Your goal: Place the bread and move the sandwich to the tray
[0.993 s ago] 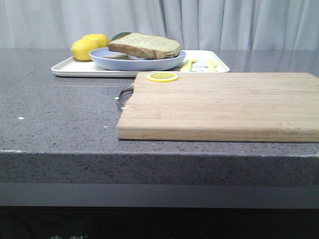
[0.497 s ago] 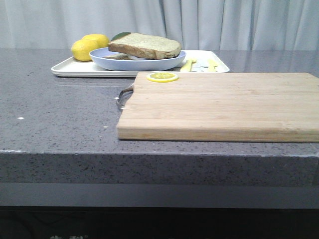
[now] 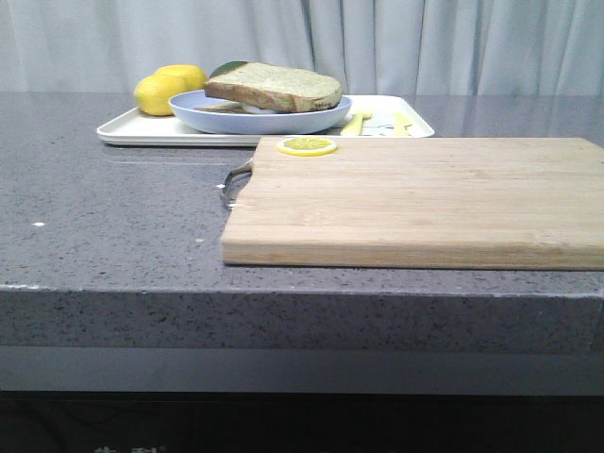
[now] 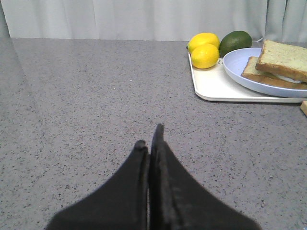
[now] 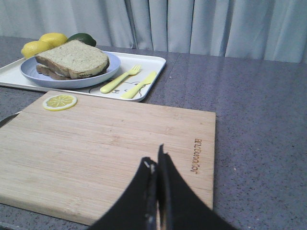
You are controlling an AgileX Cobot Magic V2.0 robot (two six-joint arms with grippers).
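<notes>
One cutting board [image 5: 110, 148], burned-in logo unreadable

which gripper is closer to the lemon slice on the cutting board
Right. The right gripper hangs shut over the cutting board that holds the lemon slice. The left gripper sits shut over bare counter, off the board.

Bread [image 5: 73, 58] atop sandwich [image 4: 268, 78], on tray [image 3: 170, 131]

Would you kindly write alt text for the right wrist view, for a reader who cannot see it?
A blue plate holding the sandwich, topped with the bread, sits on the white tray beside a yellow fork and knife, with lemons behind. Nearer, a wooden cutting board carries a lemon slice; the shut right end effector hovers over it.
</notes>
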